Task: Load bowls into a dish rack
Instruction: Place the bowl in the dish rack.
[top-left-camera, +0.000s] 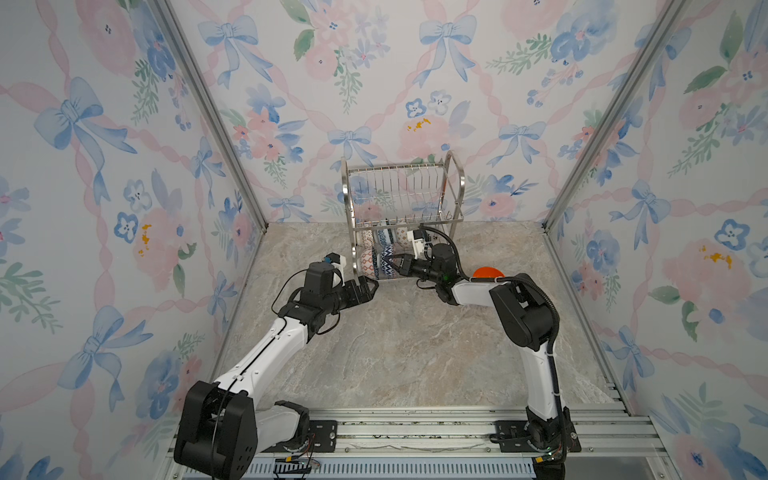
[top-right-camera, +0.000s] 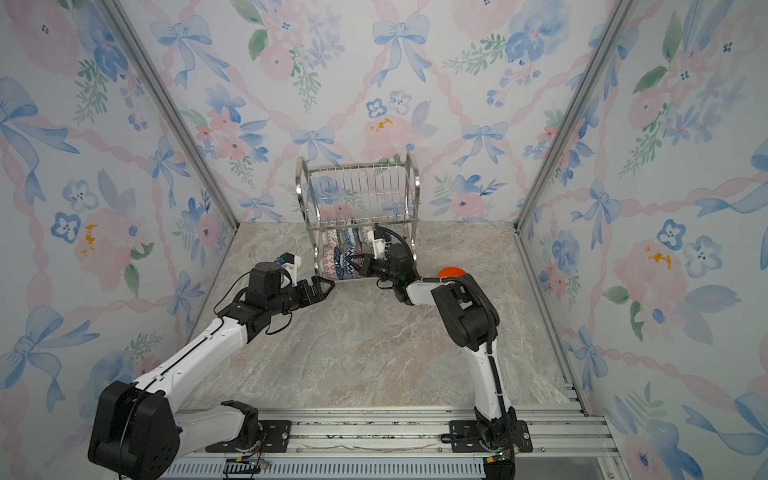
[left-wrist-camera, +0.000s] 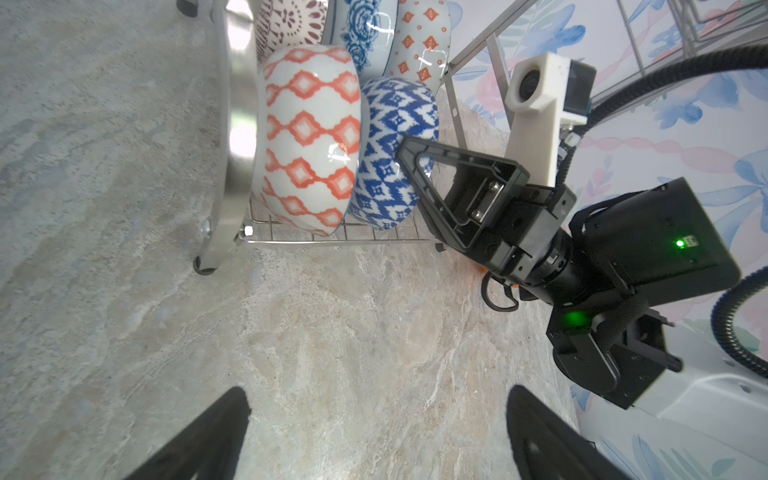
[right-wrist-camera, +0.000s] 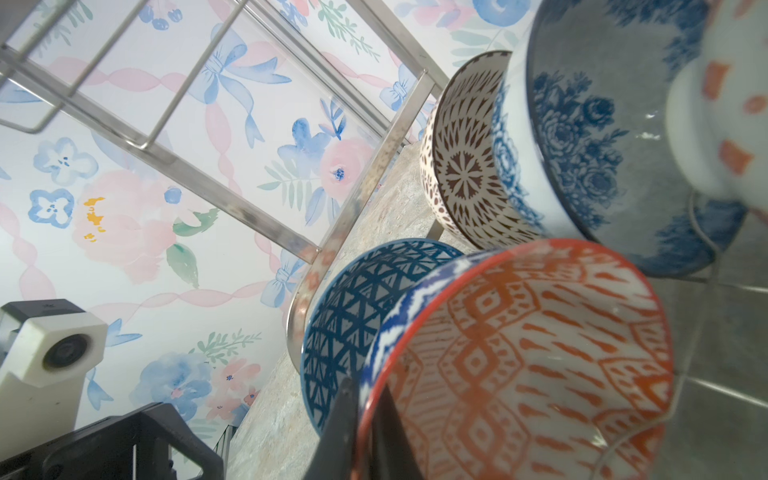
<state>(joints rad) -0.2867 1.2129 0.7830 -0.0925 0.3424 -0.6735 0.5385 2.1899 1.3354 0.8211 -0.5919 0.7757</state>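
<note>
The dish rack (top-left-camera: 456, 176) (top-right-camera: 410, 178) stands at the back of the table. Several bowls stand on edge on its lower tier. My right gripper (right-wrist-camera: 365, 390) (top-left-camera: 397, 264) is shut on the rim of a blue-and-white zigzag bowl (left-wrist-camera: 395, 158) with an orange-patterned inside (right-wrist-camera: 519, 353). That bowl leans on a red-orange diamond bowl (left-wrist-camera: 307, 137) in the front row. Behind them are a brown-patterned bowl (right-wrist-camera: 461, 166) and a blue floral bowl (right-wrist-camera: 582, 137). My left gripper (left-wrist-camera: 378, 399) (top-left-camera: 372, 286) hangs open and empty by the rack's front left leg. A plain orange bowl (top-left-camera: 488, 272) (top-right-camera: 452, 271) sits on the table, partly hidden behind my right arm.
The rack's upper tier (top-left-camera: 399, 195) is bare wire. Flowered walls close the cell on three sides, and the rack stands close to the back one. The marble tabletop (top-left-camera: 399, 353) stretches from the rack to the metal rail (top-left-camera: 415, 432) that carries both arm bases.
</note>
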